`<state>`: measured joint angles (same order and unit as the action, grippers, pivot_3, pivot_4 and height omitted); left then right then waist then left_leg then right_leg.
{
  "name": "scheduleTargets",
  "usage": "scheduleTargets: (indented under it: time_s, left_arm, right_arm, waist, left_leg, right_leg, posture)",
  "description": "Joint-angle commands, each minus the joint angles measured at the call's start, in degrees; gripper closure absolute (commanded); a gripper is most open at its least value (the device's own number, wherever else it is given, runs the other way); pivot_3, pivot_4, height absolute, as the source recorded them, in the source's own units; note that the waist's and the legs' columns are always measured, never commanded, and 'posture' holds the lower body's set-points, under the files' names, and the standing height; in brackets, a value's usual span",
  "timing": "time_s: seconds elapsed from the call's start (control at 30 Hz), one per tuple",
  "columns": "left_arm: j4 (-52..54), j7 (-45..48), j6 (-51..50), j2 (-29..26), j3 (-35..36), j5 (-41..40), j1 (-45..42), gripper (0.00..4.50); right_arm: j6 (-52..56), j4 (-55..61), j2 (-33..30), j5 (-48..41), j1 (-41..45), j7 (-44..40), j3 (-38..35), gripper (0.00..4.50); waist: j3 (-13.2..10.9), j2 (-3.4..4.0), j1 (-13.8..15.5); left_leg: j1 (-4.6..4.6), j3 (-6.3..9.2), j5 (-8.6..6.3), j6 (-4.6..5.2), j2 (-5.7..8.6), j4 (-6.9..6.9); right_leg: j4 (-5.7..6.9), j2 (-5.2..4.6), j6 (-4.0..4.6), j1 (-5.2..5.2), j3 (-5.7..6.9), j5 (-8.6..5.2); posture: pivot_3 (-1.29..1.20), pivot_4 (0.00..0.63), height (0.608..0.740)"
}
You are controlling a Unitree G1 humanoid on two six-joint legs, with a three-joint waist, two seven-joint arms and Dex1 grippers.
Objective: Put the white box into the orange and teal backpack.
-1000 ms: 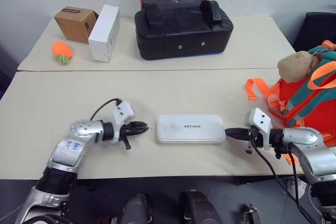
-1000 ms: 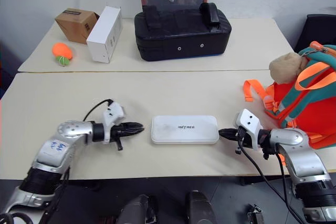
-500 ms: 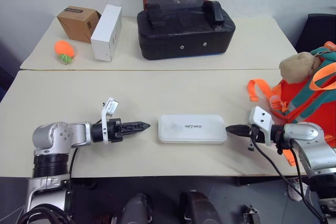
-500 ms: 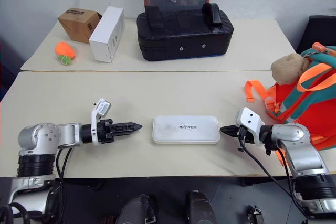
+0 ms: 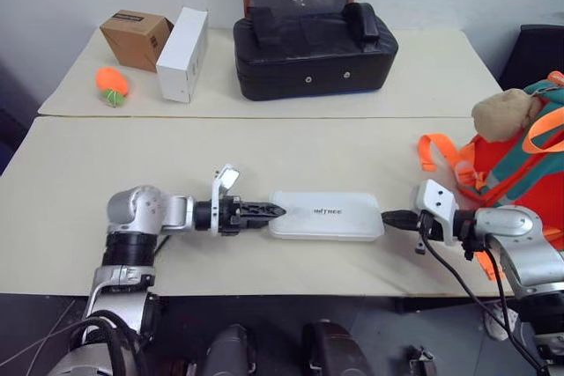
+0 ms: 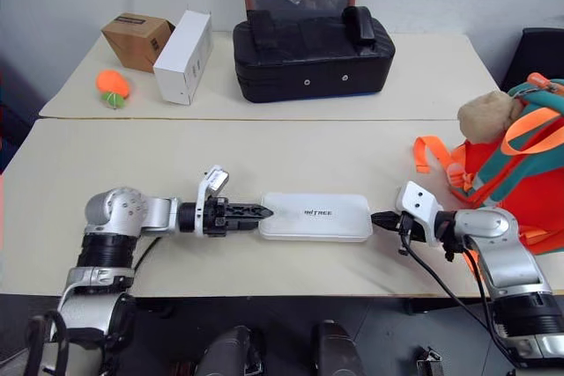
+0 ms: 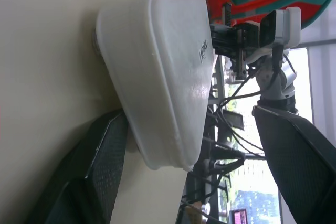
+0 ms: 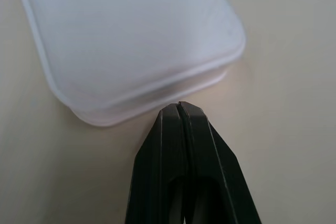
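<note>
Small dark "UNITREE" lettering on the top of the white box (image 5: 326,215); no other legible text.

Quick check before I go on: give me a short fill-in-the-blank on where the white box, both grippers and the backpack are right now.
1. The white box lies flat on the near ____, between the two grippers.
2. The left gripper is ____, one finger on each side of the box's end.
3. The right gripper, at the box's other end, is ____.
4. The orange and teal backpack stands on the robot's ____ side.

Missing words: table; open; shut; right
</note>
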<state>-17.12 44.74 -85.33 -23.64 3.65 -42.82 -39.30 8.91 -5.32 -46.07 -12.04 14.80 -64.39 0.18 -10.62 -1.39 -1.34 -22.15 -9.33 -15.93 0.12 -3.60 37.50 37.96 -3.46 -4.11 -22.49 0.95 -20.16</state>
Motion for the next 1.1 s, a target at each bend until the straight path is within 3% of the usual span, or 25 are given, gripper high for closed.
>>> scheduleTargets:
  time_s: [0.03,0.17,0.37,0.53,0.63,0.83,1.1]
  left_arm:
    - [-4.0,5.2,5.6,-0.7,-5.2,2.3,-3.5,0.58]
    - [-10.4,10.0,8.8,-1.2,-8.6,4.7,-8.6,0.58]
    - [-13.0,20.1,12.9,-2.6,-17.8,8.5,-12.1,0.58]
    - [-15.5,24.7,14.6,-2.7,-20.8,10.7,-14.1,0.58]
    - [-18.9,24.9,15.8,-1.6,-19.7,11.9,-16.2,1.19]
    - [-21.2,26.3,15.0,-0.9,-15.6,10.7,-17.5,2.94]
    - [-15.5,24.8,12.0,-1.2,-8.7,7.4,-14.7,2.99]
  right_arm:
    - [0.0,2.7,0.3,-0.7,-1.0,0.2,-0.2,4.5]
    - [-0.1,3.4,0.4,-0.6,-1.8,0.5,-0.1,4.5]
    - [0.4,5.7,1.0,-0.7,-3.6,1.2,0.5,4.5]
    - [0.7,6.4,1.3,-0.6,-4.2,1.5,0.5,4.5]
    - [0.7,6.8,1.4,-0.5,-4.7,1.6,0.6,4.5]
    - [0.8,7.5,1.4,-0.4,-5.6,1.8,0.6,4.5]
    - [2.2,9.9,0.9,-1.8,-7.5,3.4,-2.0,4.5]
  waist:
    - [0.0,0.0,-0.1]
    - [0.0,0.0,-0.2]
    - [0.0,0.0,-0.3]
    - [0.0,-0.01,-0.3]
    - [0.0,-0.02,-0.3]
    - [0.0,-0.02,-0.4]
    - [0.0,-0.02,-0.3]
  left_leg:
    - [0.0,0.0,0.0,0.0,-0.01,0.0]
    - [-0.01,0.0,0.01,-0.02,-0.02,0.03]
    - [-0.03,-0.01,0.01,-0.02,-0.03,-0.03]
    - [-0.03,-0.02,0.0,-0.02,-0.04,0.0]
    - [-0.04,-0.02,0.0,-0.02,-0.06,0.02]
    - [-0.06,0.0,0.0,-0.01,-0.06,0.02]
    - [-0.07,0.02,0.0,-0.02,-0.08,0.01]
  right_leg:
    - [0.0,0.01,0.0,0.0,0.01,0.0]
    - [0.0,0.04,0.0,-0.02,0.02,0.0]
    - [-0.01,0.06,0.0,-0.06,0.01,0.0]
    - [-0.01,0.07,0.0,-0.07,-0.02,0.0]
    - [-0.01,0.07,0.01,-0.07,-0.01,0.0]
    - [-0.01,0.07,0.0,-0.08,0.0,0.0]
    - [0.01,0.07,0.0,-0.09,0.0,0.0]
  posture:
    - [0.0,0.15,0.74]
    - [0.0,0.15,0.74]
    - [0.0,0.15,0.74]
    - [0.0,0.15,0.74]
    - [0.0,0.15,0.74]
    - [0.0,0.15,0.74]
    - [0.0,0.15,0.74]
